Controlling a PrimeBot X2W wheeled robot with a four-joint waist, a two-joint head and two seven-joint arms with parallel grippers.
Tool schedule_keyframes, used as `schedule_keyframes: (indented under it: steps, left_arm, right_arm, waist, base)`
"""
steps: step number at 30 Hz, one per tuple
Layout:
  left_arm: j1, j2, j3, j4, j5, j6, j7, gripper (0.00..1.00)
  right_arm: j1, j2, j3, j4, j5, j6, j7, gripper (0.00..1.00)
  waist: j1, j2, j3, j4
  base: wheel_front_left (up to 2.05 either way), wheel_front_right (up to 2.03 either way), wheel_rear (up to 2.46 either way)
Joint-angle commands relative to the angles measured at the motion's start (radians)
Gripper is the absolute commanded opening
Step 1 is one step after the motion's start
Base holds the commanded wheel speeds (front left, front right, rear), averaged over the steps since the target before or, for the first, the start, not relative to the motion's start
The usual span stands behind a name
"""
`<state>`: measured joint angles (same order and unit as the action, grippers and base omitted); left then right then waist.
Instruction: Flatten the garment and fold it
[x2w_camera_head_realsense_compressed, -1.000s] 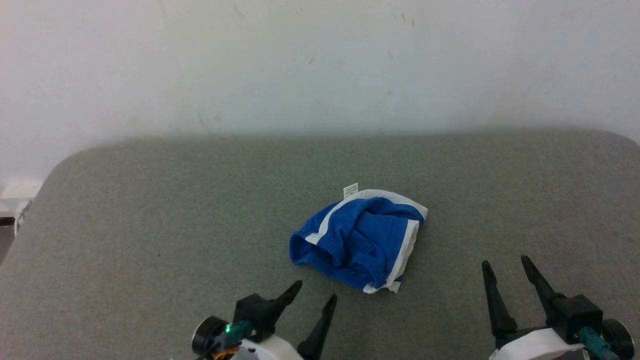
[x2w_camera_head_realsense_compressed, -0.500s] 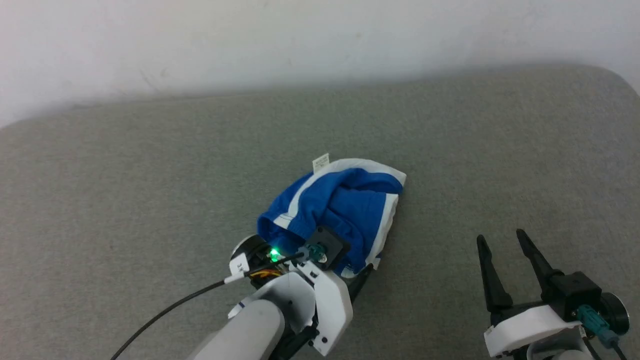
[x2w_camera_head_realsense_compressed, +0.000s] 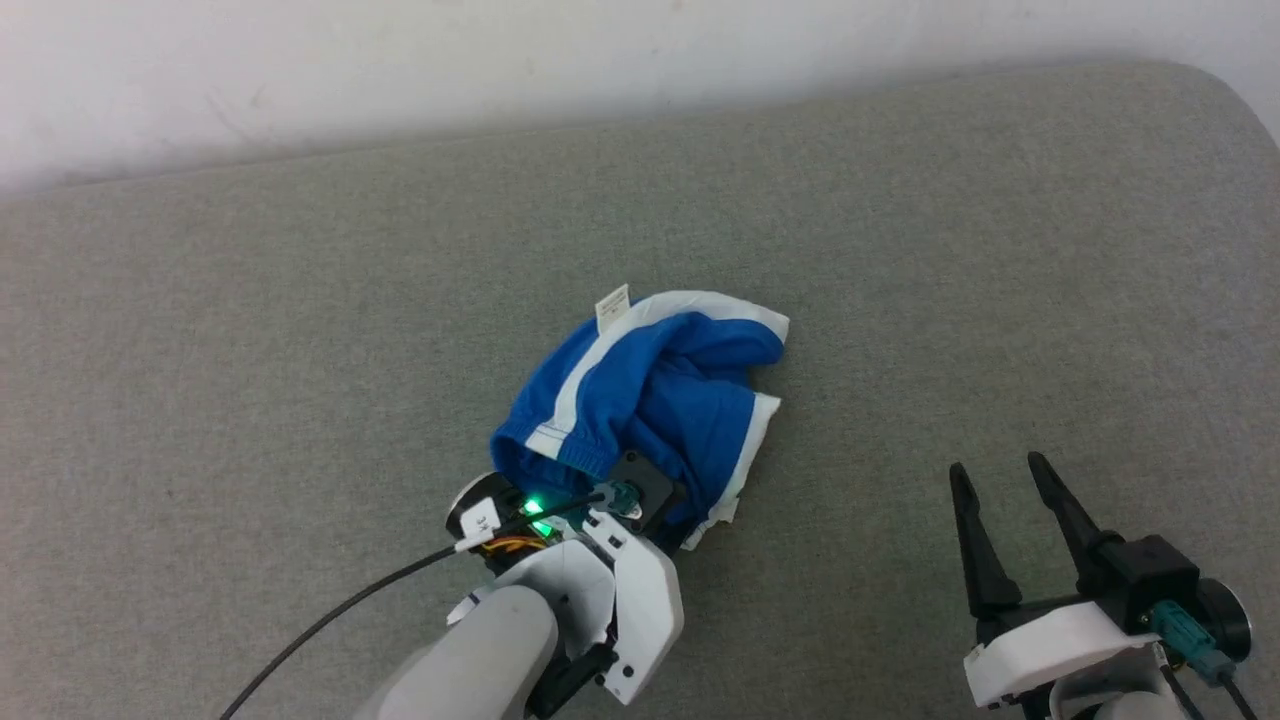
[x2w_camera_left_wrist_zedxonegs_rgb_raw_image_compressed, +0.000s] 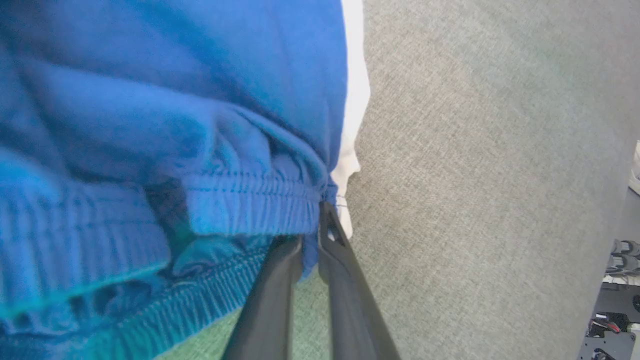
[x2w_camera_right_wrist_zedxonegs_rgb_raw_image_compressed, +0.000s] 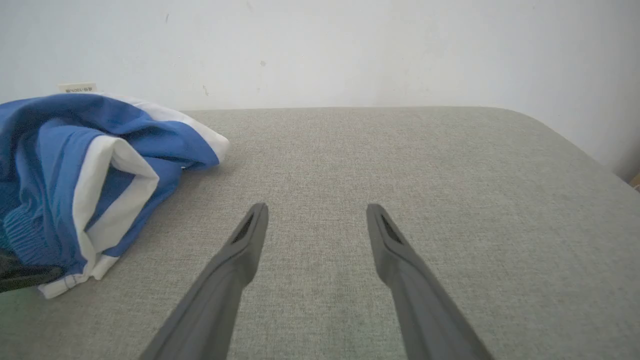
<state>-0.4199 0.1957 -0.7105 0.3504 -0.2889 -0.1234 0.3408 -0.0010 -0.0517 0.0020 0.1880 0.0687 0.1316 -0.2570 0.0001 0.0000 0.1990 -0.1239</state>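
Note:
The garment (x2w_camera_head_realsense_compressed: 650, 400), bright blue shorts with white trim bands, lies crumpled in the middle of the grey padded surface (x2w_camera_head_realsense_compressed: 300, 350). Its small white label (x2w_camera_head_realsense_compressed: 612, 305) sticks up at the far edge. My left gripper (x2w_camera_left_wrist_zedxonegs_rgb_raw_image_compressed: 306, 225) is at the garment's near edge, its two fingers pinched together on the gathered waistband (x2w_camera_left_wrist_zedxonegs_rgb_raw_image_compressed: 250, 205). In the head view the white left wrist (x2w_camera_head_realsense_compressed: 610, 590) covers those fingers. My right gripper (x2w_camera_head_realsense_compressed: 995, 465) hovers open over bare surface to the right of the shorts (x2w_camera_right_wrist_zedxonegs_rgb_raw_image_compressed: 50, 165), well apart from them. Nothing is between its fingers (x2w_camera_right_wrist_zedxonegs_rgb_raw_image_compressed: 240, 250).
A white wall (x2w_camera_head_realsense_compressed: 500, 60) rises behind the surface's far edge. The surface rounds off at its far right corner (x2w_camera_head_realsense_compressed: 1240, 90). A black cable (x2w_camera_head_realsense_compressed: 330, 620) trails from the left wrist. Bare grey fabric lies on both sides of the shorts.
The head camera has tilted down and shifted. My left arm has reached forward to the shorts' near edge and closed on the waistband, bunching it slightly. The right gripper has stayed open.

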Motion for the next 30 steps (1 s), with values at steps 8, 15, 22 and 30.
schedule_keyframes:
  steps: [8, 15, 22, 30]
  left_arm:
    - [0.113, 0.037, 0.093, -0.116, -0.067, 0.072, -0.135, 0.00]
    - [0.300, 0.144, 0.280, -0.269, -0.161, 0.207, -0.186, 0.00]
    - [0.443, 0.198, 0.360, -0.233, -0.210, 0.281, -0.169, 0.02]
    - [0.433, 0.151, 0.369, -0.146, -0.191, 0.309, -0.302, 1.00]
  right_arm:
    - [0.020, 0.001, -0.020, 0.022, -0.015, -0.001, -0.005, 1.00]
    - [0.049, 0.001, -0.022, 0.037, -0.015, -0.001, -0.005, 1.00]
    - [0.057, 0.001, -0.008, 0.056, -0.013, -0.001, -0.005, 1.00]
    - [0.060, 0.001, -0.008, 0.078, -0.018, -0.001, -0.005, 1.00]
  waist:
    - [-0.0001, 0.0000, -0.130, 0.117]
    - [-0.0001, 0.0000, -0.185, 0.197]
    - [-0.0001, 0.0000, -0.197, 0.237]
    - [-0.0001, 0.0000, -0.230, 0.263]
  base:
    - [0.00, 0.00, 0.00]
    - [0.00, 0.00, 0.00]
    - [0.00, 0.00, 0.00]
    - [0.00, 0.00, 0.00]
